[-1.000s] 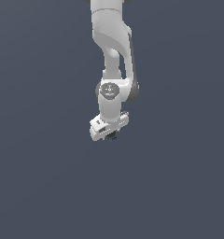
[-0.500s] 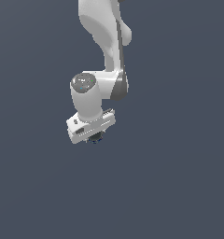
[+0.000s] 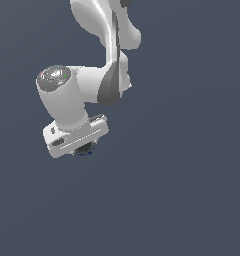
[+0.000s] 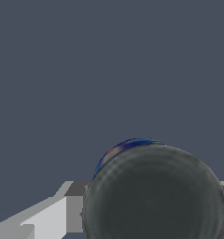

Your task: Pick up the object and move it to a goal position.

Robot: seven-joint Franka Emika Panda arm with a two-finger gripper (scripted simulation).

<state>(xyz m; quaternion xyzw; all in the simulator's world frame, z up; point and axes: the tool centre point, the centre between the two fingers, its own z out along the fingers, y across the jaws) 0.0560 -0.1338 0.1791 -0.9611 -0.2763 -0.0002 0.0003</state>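
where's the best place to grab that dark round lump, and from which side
Across its widest middle, fingers on opposite sides, coming down from above. The object looks round in the wrist view, so no side is better. The gripper already sits over it like that; whether it is shut is hidden.

Flat, even sim lighting, dim slate backdrop, no cast shadows. Arm (image 3: 99, 30) shows soft highlights up top, grey shading on its underside. Wrist view: object (image 4: 153, 193) looms big, soft, blurry w/ faint ripple.
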